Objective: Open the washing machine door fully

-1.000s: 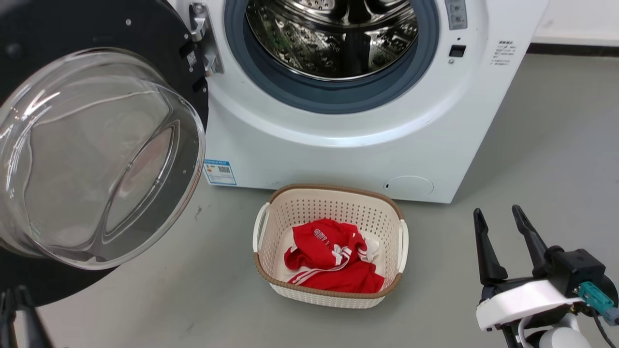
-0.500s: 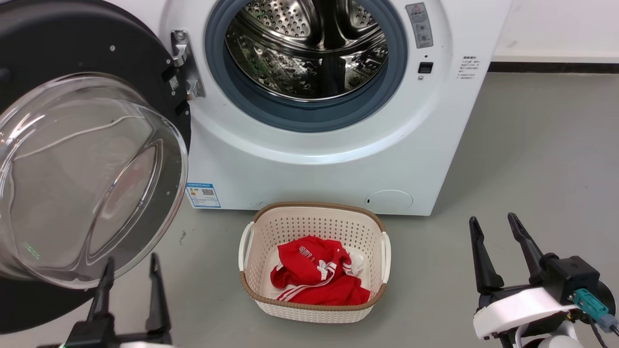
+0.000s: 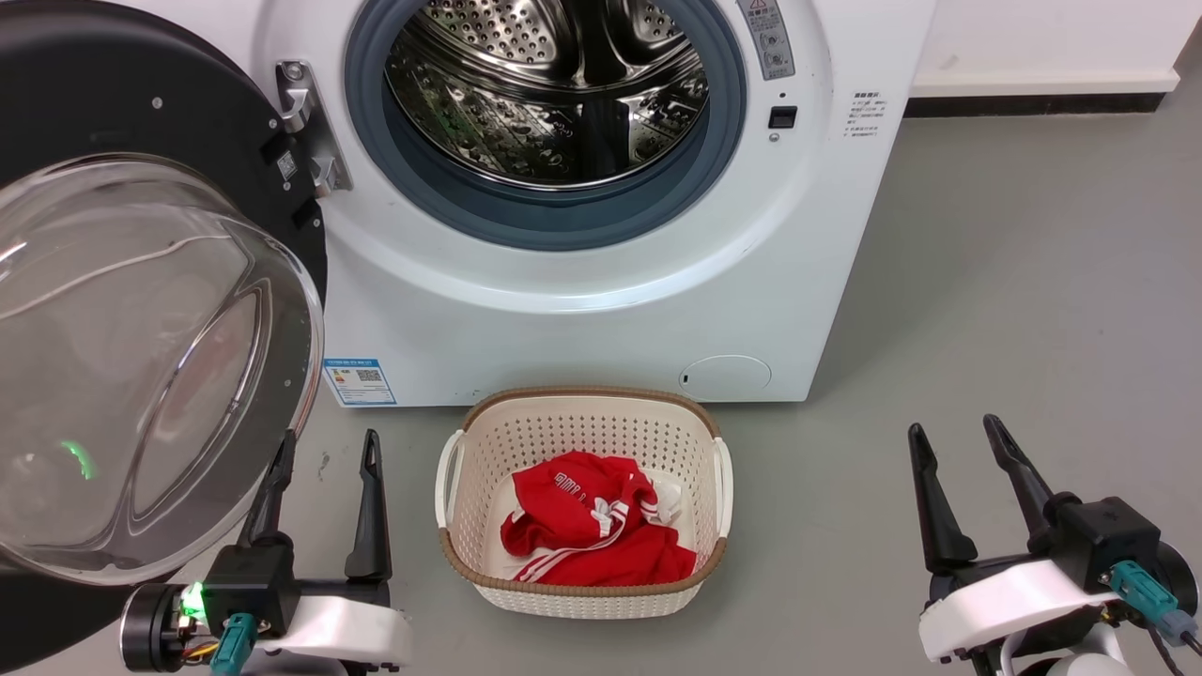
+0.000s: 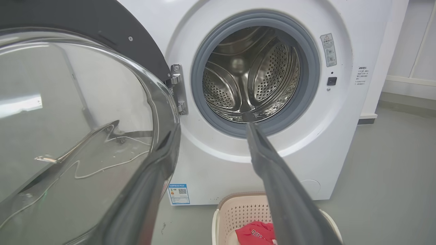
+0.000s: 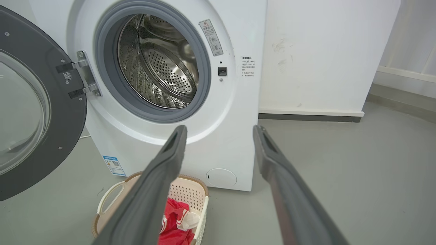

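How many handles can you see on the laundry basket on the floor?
2. A left handle and a right handle, both white, sit on opposite sides of the basket in the head view. Its front and back rims show none.

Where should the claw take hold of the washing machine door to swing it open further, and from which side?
Probably the black rim at the lower edge of the washing machine door, away from the hinge. The glass bowl bulges, smooth and wider than the claw's gap; the rim looks thin enough to straddle. The open left claw, close by, could come from below.
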